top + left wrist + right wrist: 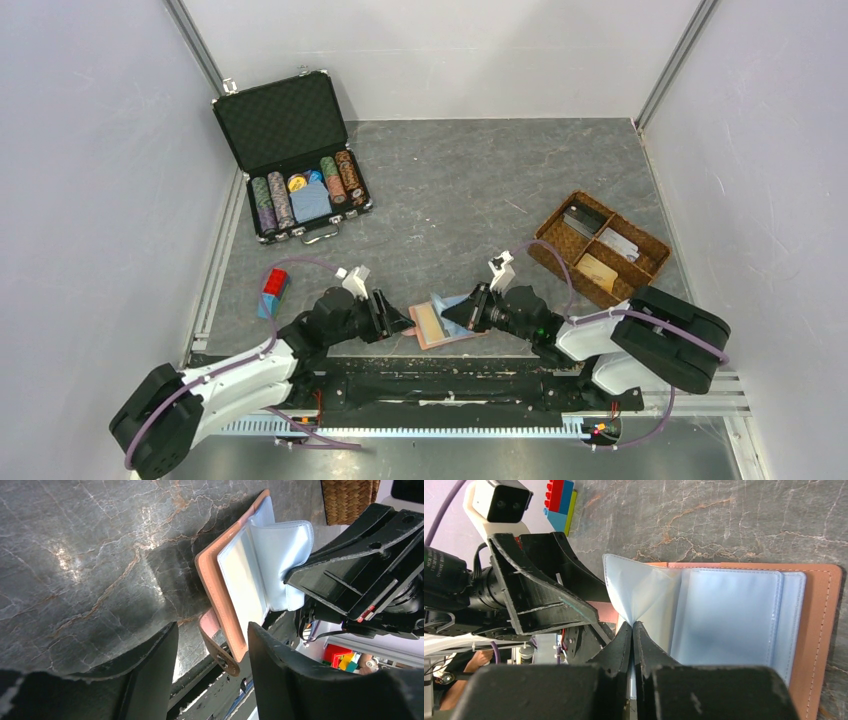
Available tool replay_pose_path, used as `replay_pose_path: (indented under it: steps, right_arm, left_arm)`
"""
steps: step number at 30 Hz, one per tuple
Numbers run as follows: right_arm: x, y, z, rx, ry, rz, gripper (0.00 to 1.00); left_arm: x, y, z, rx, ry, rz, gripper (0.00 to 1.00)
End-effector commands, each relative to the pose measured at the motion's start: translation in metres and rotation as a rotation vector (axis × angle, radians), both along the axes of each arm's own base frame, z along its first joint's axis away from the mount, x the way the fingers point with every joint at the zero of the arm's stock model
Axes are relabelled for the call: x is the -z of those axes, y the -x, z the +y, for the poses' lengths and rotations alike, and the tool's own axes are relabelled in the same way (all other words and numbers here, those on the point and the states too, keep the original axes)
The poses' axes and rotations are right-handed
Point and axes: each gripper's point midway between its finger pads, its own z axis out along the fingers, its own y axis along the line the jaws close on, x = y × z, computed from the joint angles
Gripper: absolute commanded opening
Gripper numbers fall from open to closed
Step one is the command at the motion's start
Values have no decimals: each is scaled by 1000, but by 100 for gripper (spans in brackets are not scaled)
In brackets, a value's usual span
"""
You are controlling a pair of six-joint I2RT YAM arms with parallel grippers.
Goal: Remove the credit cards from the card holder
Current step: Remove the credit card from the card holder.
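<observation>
Farthest left, toward the back corner, an open black chip case (290,160) sits on the grey table (470,180), rows of striped chips showing in it; nearer the arms, a small stack of red and blue toy blocks (273,288) stands just beside the left arm; the left gripper (400,322) lies low at the left edge of the card holder (432,322), jaws apart, with the holder's tan corner and snap tab (216,647) between the fingers and nothing clamped; the card holder lies opened on the table near its front edge, between the two grippers, leather side down and pale blue sleeves up; the right gripper (632,626) is pinched tight on one clear sleeve leaf of the card holder, holding it raised off the other leaves; whether a card sits in that leaf I cannot tell; well to the right, a brown woven tray (650,262) holds credit cards (619,243) in its compartments, dark grey, white and tan.
</observation>
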Motion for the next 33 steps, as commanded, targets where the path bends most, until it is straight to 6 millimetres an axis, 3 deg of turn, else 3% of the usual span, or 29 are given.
replay_pose_path:
  steps: [1,3,7,9,10,14,18,21,28,33]
  right_arm:
    - [-16,-2,6,-2,-74,-22,0]
    - [-17,-2,7,-4,-78,-20,0]
    - [-13,-1,6,-6,-66,-9,1]
    - [-6,0,2,0,-33,3,7]
    - [0,-1,-1,6,0,6,12]
    - [24,-9,-22,68,188,9,33]
    - [32,-25,-52,162,392,-45,39]
    - [26,-36,-68,204,505,-95,42]
    - [-17,-43,-51,139,559,-186,40]
    - [-48,-31,-13,24,467,-282,41]
  left_arm:
    - [-8,-2,-10,0,76,1,57]
    - [-9,-2,-13,14,75,3,49]
    - [-15,-3,-16,31,82,-19,20]
    - [-19,-4,-15,34,76,-36,5]
    - [-21,-5,-14,30,71,-44,2]
    - [-24,-4,-8,32,35,-64,2]
    - [-24,-3,-4,43,-8,-71,2]
    - [-23,-2,-5,56,-12,-70,2]
    - [-29,-2,-9,82,-11,-84,2]
    - [-28,-3,-9,86,-16,-87,2]
